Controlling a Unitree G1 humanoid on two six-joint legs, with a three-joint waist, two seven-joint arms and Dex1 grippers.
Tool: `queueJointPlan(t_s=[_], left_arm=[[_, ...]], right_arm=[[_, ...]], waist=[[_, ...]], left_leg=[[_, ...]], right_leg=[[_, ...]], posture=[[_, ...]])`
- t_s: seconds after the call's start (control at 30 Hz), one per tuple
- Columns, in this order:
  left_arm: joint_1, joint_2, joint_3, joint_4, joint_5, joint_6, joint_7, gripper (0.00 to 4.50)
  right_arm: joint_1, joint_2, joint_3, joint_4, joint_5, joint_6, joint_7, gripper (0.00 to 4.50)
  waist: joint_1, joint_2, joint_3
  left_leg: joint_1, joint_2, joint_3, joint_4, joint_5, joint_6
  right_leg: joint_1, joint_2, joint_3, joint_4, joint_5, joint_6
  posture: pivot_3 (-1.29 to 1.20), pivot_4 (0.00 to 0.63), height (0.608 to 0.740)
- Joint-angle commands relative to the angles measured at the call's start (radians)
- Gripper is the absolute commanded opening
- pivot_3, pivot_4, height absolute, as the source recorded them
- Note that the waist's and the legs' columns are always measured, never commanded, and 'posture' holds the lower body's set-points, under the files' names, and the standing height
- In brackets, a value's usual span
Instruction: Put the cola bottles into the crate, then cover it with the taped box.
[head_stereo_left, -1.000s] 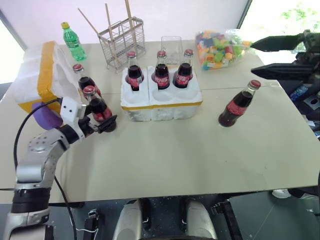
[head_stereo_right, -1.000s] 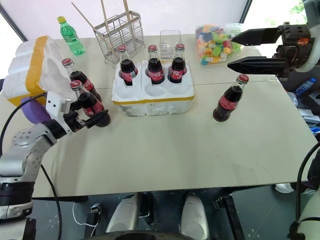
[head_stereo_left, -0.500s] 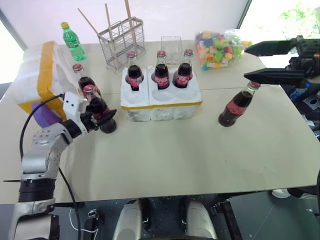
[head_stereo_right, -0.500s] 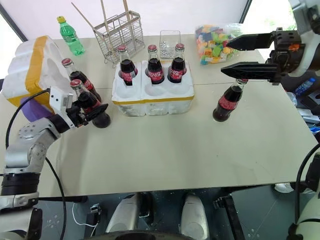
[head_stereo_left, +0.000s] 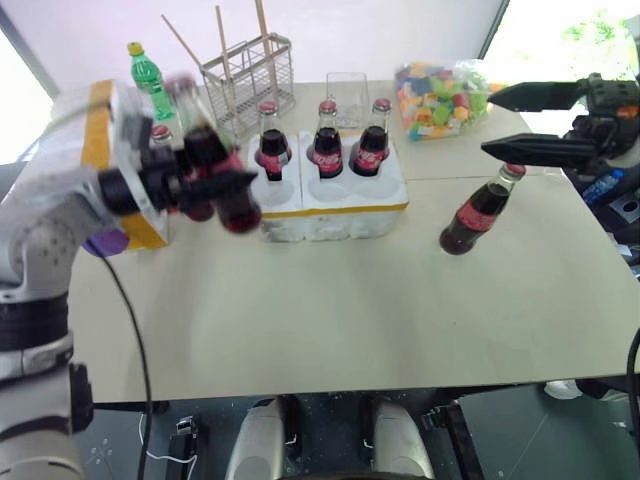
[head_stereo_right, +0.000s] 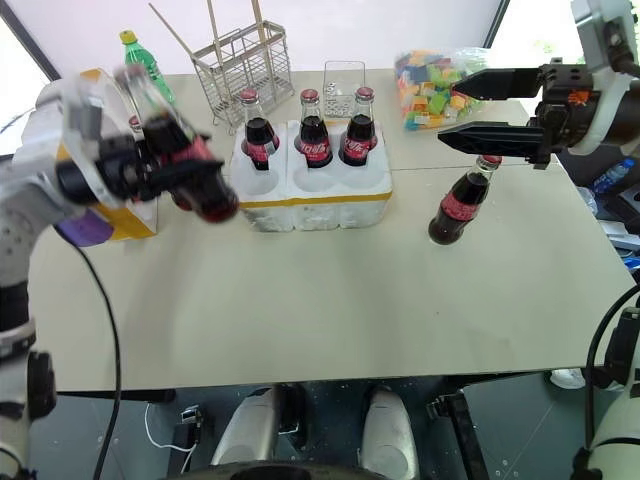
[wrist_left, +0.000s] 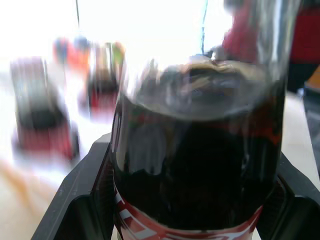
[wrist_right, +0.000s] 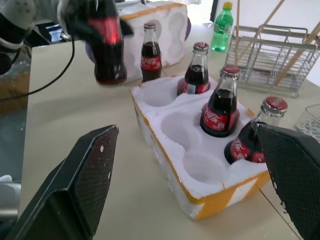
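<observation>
My left gripper is shut on a cola bottle, tilted and clear of the table, just left of the crate. In the left wrist view the bottle sits between both fingers. The crate holds three cola bottles in its far row; the near holes are empty. A further bottle stands by the taped box at the far left. My right gripper is open, level, just above the cap of a lone cola bottle on the right.
Behind the crate stand a wire basket with sticks, a green plastic bottle, a clear cup and a bag of coloured blocks. The table stretches bare toward its near edge.
My left gripper closed on the bottle and lifted it off the table, up and right toward the crate. The right gripper has stayed in place, open.
</observation>
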Motion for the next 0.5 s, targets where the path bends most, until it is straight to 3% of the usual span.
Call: queueJointPlan(t_s=[0.03,0.23,0.5], left_arm=[[-0.119,-0.074,-0.029,0.071,0.018,-0.038,0.028,2.74],[-0.262,-0.263,-0.166,0.255,0.159,-0.189,-0.004,2.74],[-0.345,-0.414,-0.297,0.592,0.429,-0.469,0.021,2.74]], right_arm=[[-0.012,-0.007,-0.04,-0.014,0.014,-0.012,-0.015,4.5],[-0.009,0.003,-0.052,-0.014,0.014,-0.015,-0.046,4.5],[0.045,-0.005,-0.09,-0.065,0.033,0.004,-0.083,4.5]], waist=[[0.006,0.0,0.0],[0.011,-0.001,0.0],[0.006,-0.001,0.0]], left_leg=[[0.0,0.0,0.0,0.0,0.0,0.0],[0.0,-0.002,0.0,0.001,0.0,0.0],[0.0,-0.002,0.0,0.001,0.0,0.0]], right_leg=[[0.0,0.0,0.0,0.0,0.0,0.0],[0.001,0.0,0.0,0.0,0.001,0.002],[0.0,0.0,0.0,-0.001,0.002,0.003]], posture=[[0.0,0.15,0.736],[0.0,0.15,0.736],[0.0,0.15,0.736]])
